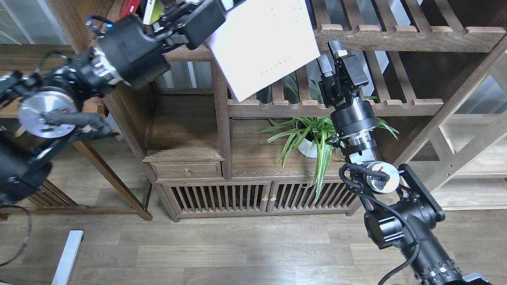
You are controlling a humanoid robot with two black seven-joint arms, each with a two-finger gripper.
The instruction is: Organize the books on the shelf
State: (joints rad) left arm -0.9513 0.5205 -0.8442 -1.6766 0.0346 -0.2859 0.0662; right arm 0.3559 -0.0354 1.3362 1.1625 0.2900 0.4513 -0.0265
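Observation:
The white book (265, 43) hangs tilted in front of the slatted racks, its top cut off by the view's edge. My left gripper (222, 6) is shut on the book's upper left edge, and its fingertips are partly out of view. My right gripper (329, 55) is open and empty just right of the book, not touching it. The dark plank shelf (190, 54) at the top left is mostly hidden behind my left arm. Only slivers of the red book (130, 4) and the yellow-green book (152, 8) show above the arm.
Two slatted racks with notched rails, an upper rack (396, 33) and a lower rack (376, 106), stand behind and right of the book. A potted plant (313, 138) sits under the lower rack on a low cabinet (222, 198). A vertical post (222, 130) divides the unit.

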